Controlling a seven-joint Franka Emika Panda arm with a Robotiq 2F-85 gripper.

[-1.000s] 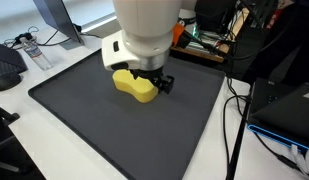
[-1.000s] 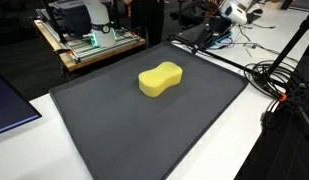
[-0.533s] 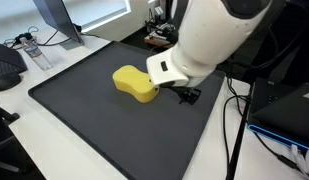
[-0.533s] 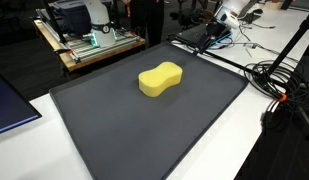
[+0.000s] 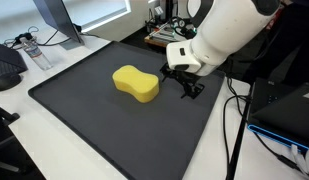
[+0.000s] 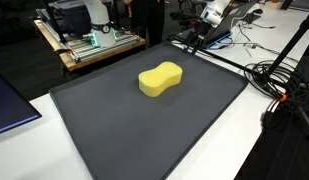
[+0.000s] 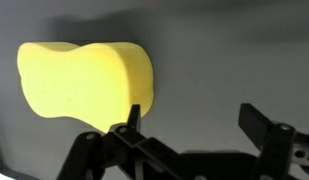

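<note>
Both jaws of the gripper (image 5: pixel 186 86) stood spread wide in an exterior view, with nothing between them. It hung low over the dark mat (image 5: pixel 104 125) at the end of the white arm (image 5: pixel 229 30). The yellow sponge (image 5: pixel 136 84) lay flat on that mat just beside the gripper, with a strip of bare mat showing between them. A water bottle (image 5: pixel 32 50) sat on the white table (image 5: pixel 14 115) past the mat's corner.

In an exterior view from across the room, the sponge (image 6: pixel 160 79) rested near the middle of the mat (image 6: pixel 144 135). The gripper (image 6: pixel 196 41) hovered by the mat's far edge, too small to read. Cables (image 6: pixel 279 85) trailed alongside.

In the wrist view, the gripper (image 7: pixel 194 125) was parted and empty, its fingers (image 7: pixel 256 120) well apart. The sponge (image 7: pixel 84 80) filled the upper left, and a fingertip overlapped its lower corner. I could not tell whether they touched.
</note>
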